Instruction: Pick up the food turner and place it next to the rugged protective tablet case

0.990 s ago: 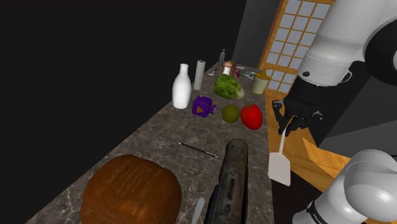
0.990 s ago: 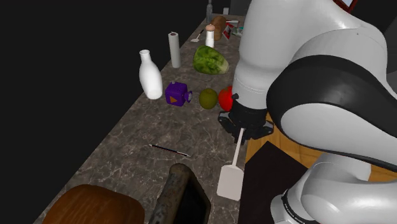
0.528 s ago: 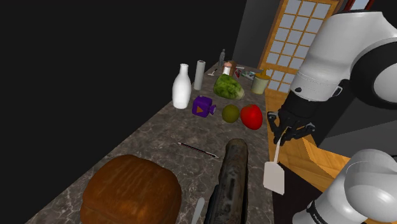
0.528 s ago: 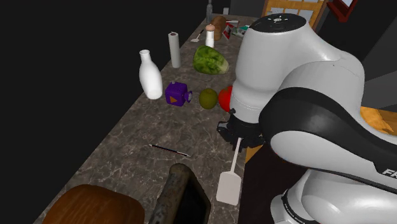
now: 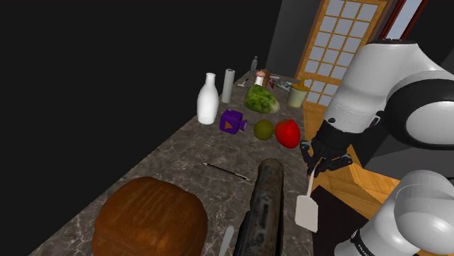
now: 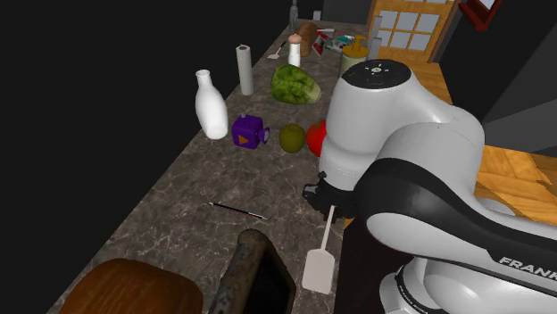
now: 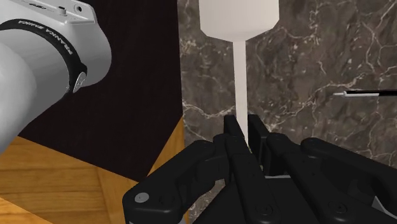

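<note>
The food turner is held by its thin handle in the jaws, which are clamped on it. In the wrist view the black fingers are seen closed around the white stem, and the flat blade hangs away from them over the marbled tabletop. In the last second the arm has been swung towards the left of the shoulder view and lowered. The blade was earlier seen over the wooden floor at the right. It has now been brought down and in to the tabletop's right edge.

The rugged protective tablet case is found at the bottom centre of the shoulder view as a dark, rough slab. In the second exterior view the food turner is seen just beside the case, on its right. It cannot be told whether the blade touches the surface.

From this the carrying stage is judged to be nearly finished. A short descent and a release of the jaws are probably all that remains. Because the blade is so near the edge, a slip off the tabletop should be guarded against.
</note>
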